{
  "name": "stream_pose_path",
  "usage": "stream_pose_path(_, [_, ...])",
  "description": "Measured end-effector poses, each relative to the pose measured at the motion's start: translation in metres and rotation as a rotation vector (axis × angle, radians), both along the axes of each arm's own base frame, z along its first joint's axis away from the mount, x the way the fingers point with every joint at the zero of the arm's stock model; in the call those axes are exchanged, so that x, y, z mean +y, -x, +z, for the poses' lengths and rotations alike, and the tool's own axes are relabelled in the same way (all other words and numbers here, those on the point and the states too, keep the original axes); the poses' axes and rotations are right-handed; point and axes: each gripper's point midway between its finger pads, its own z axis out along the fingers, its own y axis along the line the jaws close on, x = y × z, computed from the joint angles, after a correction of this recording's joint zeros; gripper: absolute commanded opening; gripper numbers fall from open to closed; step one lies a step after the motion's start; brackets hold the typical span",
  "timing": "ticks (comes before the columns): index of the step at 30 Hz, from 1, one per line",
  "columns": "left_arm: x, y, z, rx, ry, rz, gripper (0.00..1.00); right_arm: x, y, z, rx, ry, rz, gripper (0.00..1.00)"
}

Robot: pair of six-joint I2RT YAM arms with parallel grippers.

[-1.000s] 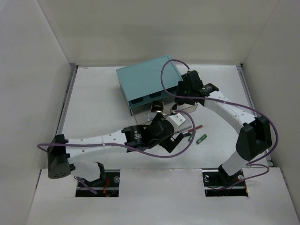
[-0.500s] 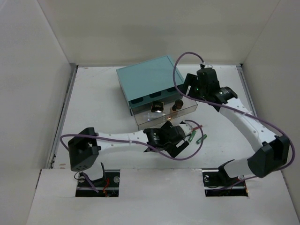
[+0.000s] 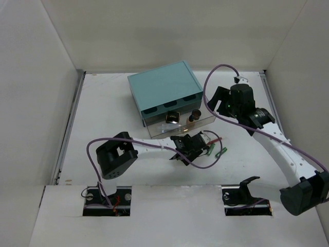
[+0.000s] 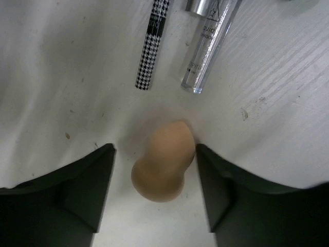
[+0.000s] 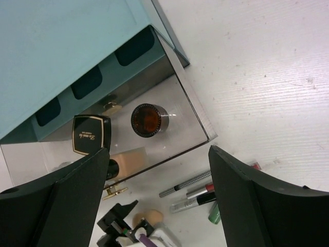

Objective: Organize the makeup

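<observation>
A beige egg-shaped sponge [image 4: 163, 162] lies on the white table between the fingers of my left gripper [image 4: 154, 154]. The right finger [image 4: 241, 190] touches it, and a gap shows beside the left finger [image 4: 77, 190]. Just beyond lie a houndstooth pencil [image 4: 153, 43] and a clear silver-capped tube [image 4: 211, 41]. From above, the left gripper [image 3: 187, 146] is low in front of the open drawer. My right gripper [image 5: 159, 152] hangs open and empty above the drawer's right end. In the drawer are a dark square compact [image 5: 91, 135], a round jar [image 5: 146, 119] and a beige bottle [image 5: 126, 160].
The teal box [image 3: 164, 90] stands at the back centre with its clear drawer [image 3: 205, 121] pulled out toward me. A red pencil [image 3: 215, 140] and green tubes [image 3: 221, 152] lie right of the left gripper. A purple cable [image 3: 205, 159] loops over them.
The left gripper has dropped to the table and narrowed its jaws around the sponge. The right arm has swung right, away from the drawer, with its jaws opening wider.
</observation>
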Motion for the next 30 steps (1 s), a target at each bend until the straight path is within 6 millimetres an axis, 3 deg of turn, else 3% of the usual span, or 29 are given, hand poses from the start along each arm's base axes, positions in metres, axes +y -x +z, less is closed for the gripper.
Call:
stream_pose_path(2, [-0.003, -0.001, 0.001, -0.006, 0.000, -0.006, 0.29, -0.001, 0.000, -0.001, 0.000, 0.000, -0.001, 0.83])
stream_pose_path(4, [-0.005, 0.000, 0.002, -0.011, 0.002, -0.015, 0.18, -0.002, 0.001, -0.001, 0.000, 0.000, -0.003, 0.83])
stream_pose_path(8, [-0.011, 0.005, 0.009, -0.023, 0.014, -0.039, 0.13, -0.006, 0.001, 0.001, -0.010, -0.005, -0.014, 0.83])
stream_pose_path(11, [-0.015, 0.007, 0.030, -0.046, 0.061, -0.048, 0.12, -0.010, 0.002, 0.004, -0.030, -0.012, -0.024, 0.83])
stream_pose_path(16, [-0.023, -0.007, 0.116, -0.144, 0.284, -0.030, 0.13, -0.013, 0.003, 0.007, -0.046, -0.018, -0.031, 0.83])
stream_pose_path(19, [-0.028, -0.033, 0.181, -0.234, 0.454, 0.011, 0.14, -0.013, 0.002, 0.007, -0.047, -0.019, -0.031, 0.83])
stream_pose_path(22, [-0.031, -0.061, 0.222, -0.303, 0.555, 0.047, 0.14, -0.011, 0.002, 0.008, -0.053, -0.025, -0.026, 0.83])
stream_pose_path(25, [-0.032, -0.082, 0.228, -0.324, 0.566, 0.071, 0.14, -0.012, 0.000, 0.010, -0.058, -0.029, -0.027, 0.83])
stream_pose_path(30, [-0.035, -0.099, 0.197, -0.282, 0.502, 0.075, 0.16, -0.016, -0.001, 0.007, -0.054, -0.031, -0.041, 0.83])
